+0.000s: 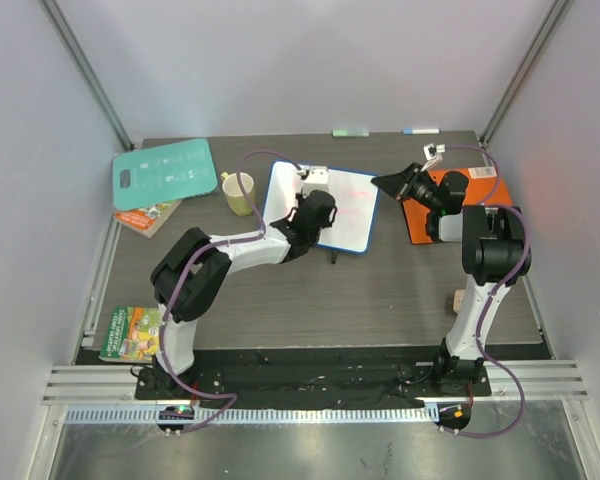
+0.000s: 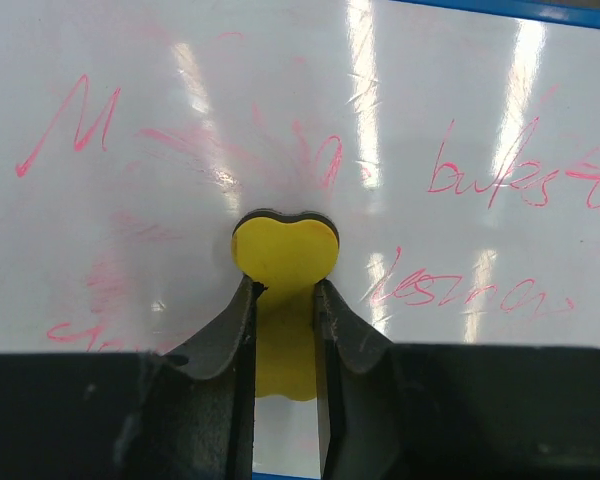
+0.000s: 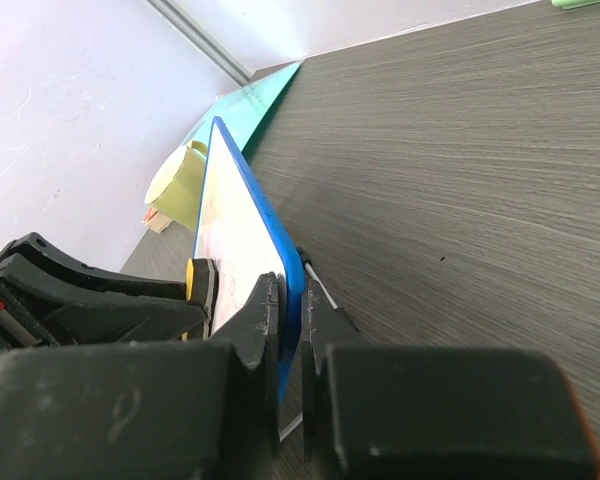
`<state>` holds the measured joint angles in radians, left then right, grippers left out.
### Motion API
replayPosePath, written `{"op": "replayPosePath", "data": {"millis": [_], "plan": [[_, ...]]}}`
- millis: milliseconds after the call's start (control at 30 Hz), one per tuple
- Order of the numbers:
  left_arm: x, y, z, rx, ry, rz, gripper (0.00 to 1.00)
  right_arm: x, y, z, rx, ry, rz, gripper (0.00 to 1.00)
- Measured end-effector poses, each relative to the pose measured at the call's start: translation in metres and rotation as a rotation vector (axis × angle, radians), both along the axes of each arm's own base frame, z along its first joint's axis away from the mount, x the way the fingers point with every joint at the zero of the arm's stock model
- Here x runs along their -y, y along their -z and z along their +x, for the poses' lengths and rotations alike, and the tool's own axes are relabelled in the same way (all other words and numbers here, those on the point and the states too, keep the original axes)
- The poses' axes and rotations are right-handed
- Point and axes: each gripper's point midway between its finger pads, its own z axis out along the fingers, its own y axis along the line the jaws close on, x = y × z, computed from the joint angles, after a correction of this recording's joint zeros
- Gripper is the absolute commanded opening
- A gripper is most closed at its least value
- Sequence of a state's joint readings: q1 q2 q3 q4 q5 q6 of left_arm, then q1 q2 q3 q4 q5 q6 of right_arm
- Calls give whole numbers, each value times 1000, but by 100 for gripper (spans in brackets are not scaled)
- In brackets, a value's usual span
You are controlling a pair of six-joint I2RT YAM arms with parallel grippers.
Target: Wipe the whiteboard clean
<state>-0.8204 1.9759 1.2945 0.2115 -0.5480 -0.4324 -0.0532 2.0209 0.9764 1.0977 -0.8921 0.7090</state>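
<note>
The board (image 1: pixel 350 205) is held up at a tilt toward the back of the bench, between a mug (image 1: pixel 239 193) and an orange folder (image 1: pixel 480 190). It looks like a thin, light, stiff panel with a glossy face, so it would likely skid under sideways rubbing unless it is pinned. The blue frame is the sensible place to take it, since it is harder and less slick than the face and lies clear of the writing (image 2: pixel 510 175). The right hand (image 3: pixel 292 300) has it there, its fingers closed on the frame at the board's right edge. The left hand (image 2: pixel 285 288) is clamped on a small yellow heart-shaped eraser (image 2: pixel 285 250), whose pad sits against the face amid smeared red. The eraser looks soft, so firm, even pressure should do, and the face is unlikely to mark. Pressing hard far from the held edge might twist the board in that grip.
</note>
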Motion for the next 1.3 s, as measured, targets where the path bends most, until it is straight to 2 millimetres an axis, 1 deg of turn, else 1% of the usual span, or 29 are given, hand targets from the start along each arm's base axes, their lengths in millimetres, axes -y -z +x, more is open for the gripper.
{"op": "replayPosePath", "data": {"millis": [67,133,200,367,433,600,700,800,867,967,1033,1100,1133,1233,1300], "plan": [[-7,0,3,2,-11,-26,0,0,0,0,0,-2,0,2],[-13,0,3,-2,-8,-79,0,-2,-1,-2,4,-11,-1,2],[-24,2,1,-16,-16,-122,0,-4,-1,-2,9,-18,-1,2],[-67,9,3,-49,-93,-157,0,-13,-3,-5,17,-36,-1,1],[-84,11,6,-62,-132,-155,0,-14,-4,-5,24,-39,-1,1],[-119,13,16,-72,-221,-121,0,-15,-5,-5,30,-42,-1,1],[-129,14,18,-74,-252,-91,0,-15,-5,-5,31,-42,-1,1],[-130,14,19,-80,-245,-72,0,-16,-5,-6,32,-44,-2,1],[-126,15,21,-83,-231,-63,0,-16,-5,-6,29,-44,-1,1],[-115,15,23,-80,-206,-21,0,-15,-4,-5,22,-38,2,1],[-102,13,27,-64,-191,27,0,-10,-5,-3,21,-23,4,1],[-76,6,29,-38,-149,41,0,-6,-4,-1,17,-11,5,2],[-59,2,27,-26,-119,30,0,-4,-4,-1,17,-9,4,1],[-8,-7,16,-4,-12,-19,0,-3,-4,-1,16,-7,4,1],[18,-9,6,1,48,-48,0,-3,-4,-1,18,-7,2,1]]}}
